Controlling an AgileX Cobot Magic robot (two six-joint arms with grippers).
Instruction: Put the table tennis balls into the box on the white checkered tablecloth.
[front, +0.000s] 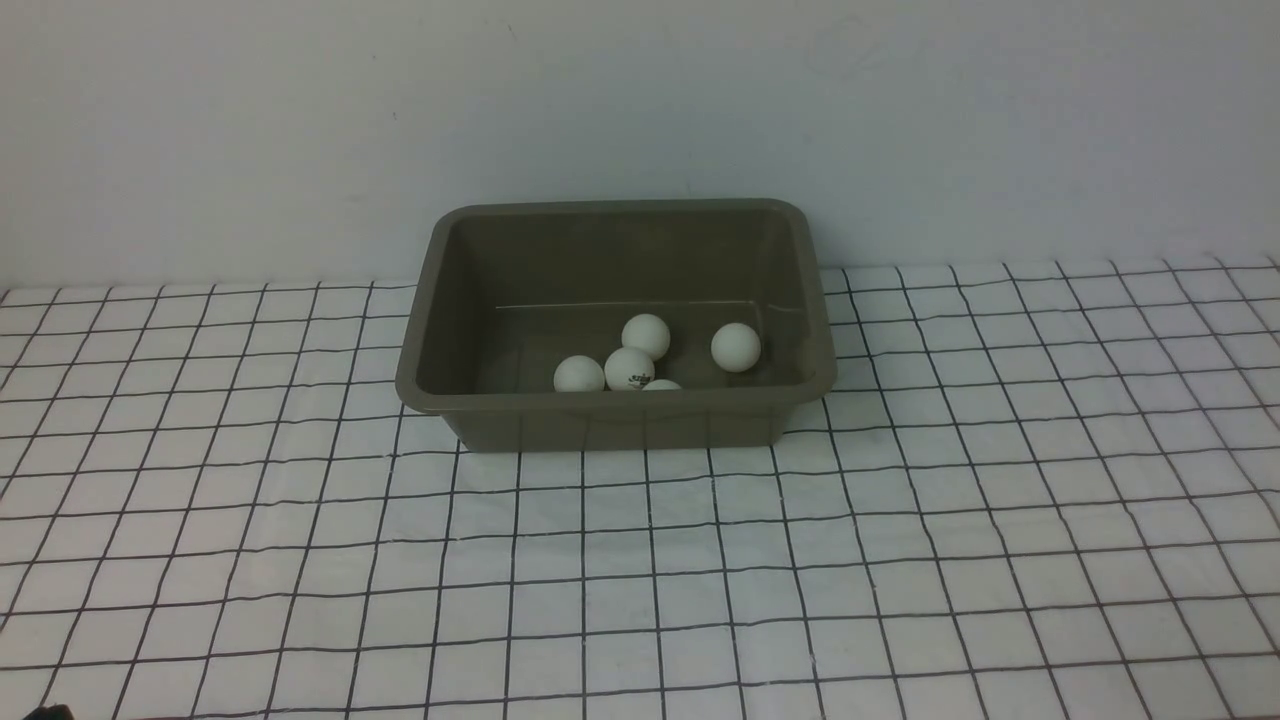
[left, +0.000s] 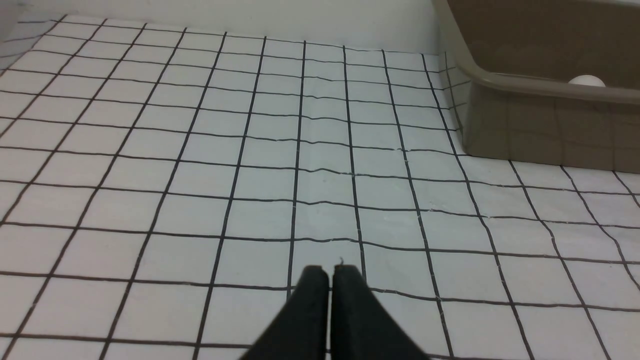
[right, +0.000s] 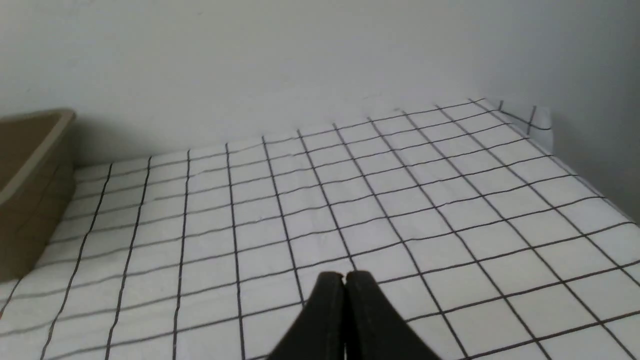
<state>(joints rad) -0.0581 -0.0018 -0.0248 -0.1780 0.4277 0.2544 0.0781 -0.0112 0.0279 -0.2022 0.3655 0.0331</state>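
Box: the olive-grey box (front: 615, 320) stands upright on the white checkered tablecloth (front: 900, 560), close to the far edge of the desk and roughly midway along it, just before the wall (front: 640, 100).
Balls: five table tennis balls (front: 629, 367) lie on the floor of the box, toward its near wall.
Cluster: four balls sit close together around the box's middle; one shows a small dark print, and the nearest one is mostly hidden behind the near rim.
Lone ball: the fifth ball (front: 736, 346) rests apart from the cluster, toward the right side of the box.
Tablecloth: it covers the desk to every edge in view, slightly wrinkled.
Left gripper: the left gripper (left: 330, 272) hangs low over bare cloth, its black fingers (left: 312, 300) pressed together with only a hairline between them, holding nothing; the near left corner of the box and the top of one ball show beyond it.
Right gripper: the right gripper (right: 344, 276) is over bare cloth on the right side of the desk, fingers (right: 367, 310) closed against each other and empty; the box's right end shows at the edge of its view.
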